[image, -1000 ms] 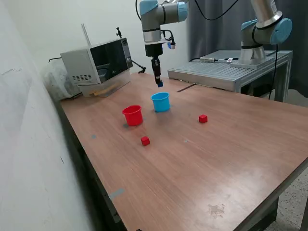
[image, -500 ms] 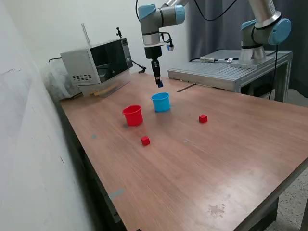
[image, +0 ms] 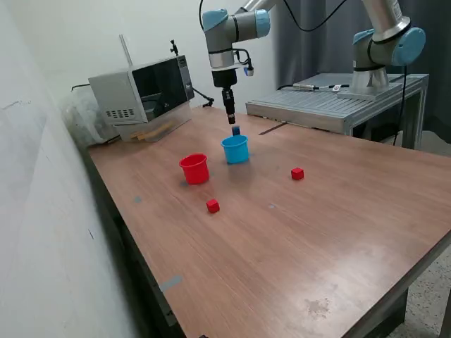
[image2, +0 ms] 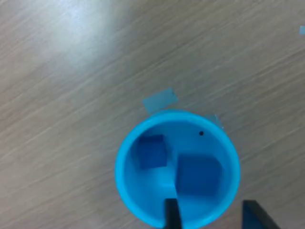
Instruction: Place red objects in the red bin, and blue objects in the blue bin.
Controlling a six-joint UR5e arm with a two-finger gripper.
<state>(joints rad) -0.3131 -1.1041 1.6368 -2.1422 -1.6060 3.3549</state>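
Directly above the blue bin (image: pixel 235 149) hangs the gripper (image: pixel 230 117), pointing straight down; its fingers (image2: pixel 171 217) stand apart with nothing between them. One blue cube (image: pixel 236 131) is in mid-air just under the fingertips, above the bin's open top. The wrist view shows two blue cubes within the bin's rim (image2: pixel 127 143): a smaller-looking one (image2: pixel 151 151) and a larger, blurred one (image2: pixel 198 174).

The blue bin is a round, tapered, light-blue cup. Beside it, toward the exterior view's left, stands the red bin (image: pixel 194 169), a cup of the same shape. Both rest upright on the wooden table (image: pixel 317 239).

Two red cubes lie on the table, well apart: one (image: pixel 213 205) near the red bin, one (image: pixel 297 173) toward the exterior view's right. A microwave (image: pixel 141 90) sits at the far corner, clear of the arm.
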